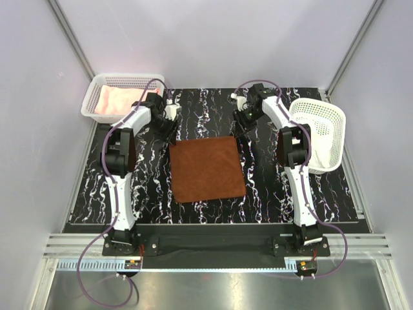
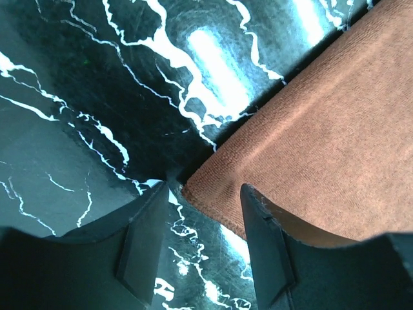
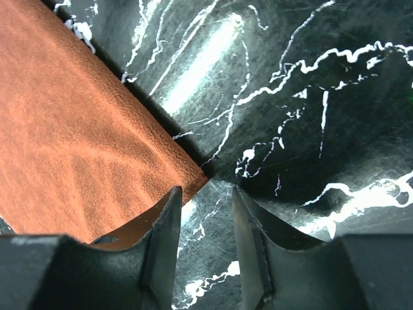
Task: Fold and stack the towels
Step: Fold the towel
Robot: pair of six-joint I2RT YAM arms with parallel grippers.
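A white plastic mesh basket (image 1: 90, 102) at the far left holds the crumpled pale pink cloth towel (image 1: 124, 98). A second white mesh basket (image 1: 322, 135) lies tipped at the right, its contents unclear. The rust-brown cloth towel (image 1: 208, 169) lies flat mid black marbled tabletop (image 1: 264, 190). The left jaws and right jaws stand parted over its far corners, grasping nothing.

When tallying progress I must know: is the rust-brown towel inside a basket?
No, the rust-brown towel lies spread flat on the black marbled table.

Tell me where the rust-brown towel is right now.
In the top view the rust-brown towel lies flat at the centre of the table, its far corners beside the left claw and the right claw.
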